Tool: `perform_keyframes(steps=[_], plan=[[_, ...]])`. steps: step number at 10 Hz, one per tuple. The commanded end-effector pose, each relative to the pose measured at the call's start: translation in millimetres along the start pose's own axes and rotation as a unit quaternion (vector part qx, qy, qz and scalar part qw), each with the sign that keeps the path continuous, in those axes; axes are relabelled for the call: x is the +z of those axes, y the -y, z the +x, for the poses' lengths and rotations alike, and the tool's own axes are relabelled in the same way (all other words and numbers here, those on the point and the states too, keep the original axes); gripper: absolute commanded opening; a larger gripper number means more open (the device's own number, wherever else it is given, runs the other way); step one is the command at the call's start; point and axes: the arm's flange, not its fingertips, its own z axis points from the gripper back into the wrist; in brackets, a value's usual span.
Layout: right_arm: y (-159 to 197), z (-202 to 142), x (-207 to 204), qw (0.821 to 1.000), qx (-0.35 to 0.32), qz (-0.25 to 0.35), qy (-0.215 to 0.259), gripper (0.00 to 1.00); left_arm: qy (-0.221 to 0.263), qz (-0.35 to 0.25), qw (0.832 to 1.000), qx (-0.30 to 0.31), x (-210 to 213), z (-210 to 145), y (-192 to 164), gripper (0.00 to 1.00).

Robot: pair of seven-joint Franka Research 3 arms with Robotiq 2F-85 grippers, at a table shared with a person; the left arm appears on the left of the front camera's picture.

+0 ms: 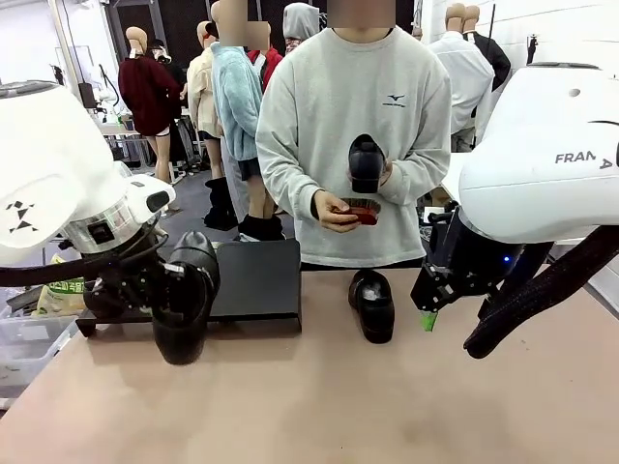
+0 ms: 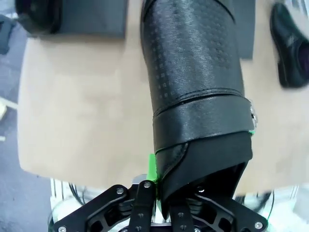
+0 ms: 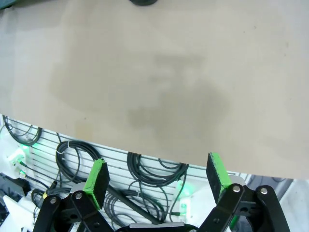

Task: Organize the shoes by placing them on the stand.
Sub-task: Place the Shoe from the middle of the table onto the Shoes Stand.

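In the left wrist view the strapped shoe covers only part of the left gripper. One green pad shows against the edge of the shoe's opening; the other finger is hidden inside it. The shoe's far end is cut off by the top edge. The gripper is clamped on the rim of that opening, and the shoe runs straight away from the fingers up the middle of the frame. In the front view this shoe hangs at lower left, just in front of the left end of the black stand; whether its lower end touches the table cannot be told. At the upper left of the left wrist view a dark rounded thing on the stand is cropped and too blurred to name. A second shoe lies on the table at frame centre, right of the stand and near the right gripper, whose jaws stand spread wide with nothing between them above the table's near edge. A third shoe is held upright in the person's hand at upper centre.
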Motion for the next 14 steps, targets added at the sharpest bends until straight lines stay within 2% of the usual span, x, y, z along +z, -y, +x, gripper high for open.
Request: perform_keyframes(steps=[1,3,5,8,10,11,14], plan=[[0.1,-0.6,-2.3,1.000,0.002,0.011,-0.002,1.00,0.099,0.025,0.995,0.021,-11.9,46.3,-28.6,0.00],[0.1,-0.6,-2.3,1.000,0.002,0.011,-0.002,1.00,0.124,0.011,0.992,-0.022,-27.6,88.0,-57.7,0.00],[0.1,-0.6,-2.3,1.000,0.002,0.011,-0.002,1.00,0.110,0.023,0.993,-0.034,-53.9,112.9,-70.0,0.00],[0.1,-0.6,-2.3,1.000,0.002,0.011,-0.002,1.00,0.088,0.004,0.995,-0.038,-89.1,140.7,-82.7,0.00],[0.1,-0.6,-2.3,1.000,0.002,0.011,-0.002,1.00,0.077,0.025,0.997,-0.008,-93.6,149.1,-87.8,0.00],[0.1,-0.6,-2.3,1.000,0.002,0.011,-0.002,1.00,0.073,0.011,0.997,-0.029,-100.1,133.8,-84.3,0.00],[0.1,-0.6,-2.3,1.000,0.002,0.011,-0.002,1.00,0.066,0.010,0.997,-0.023,-105.9,138.3,-87.6,0.00]])
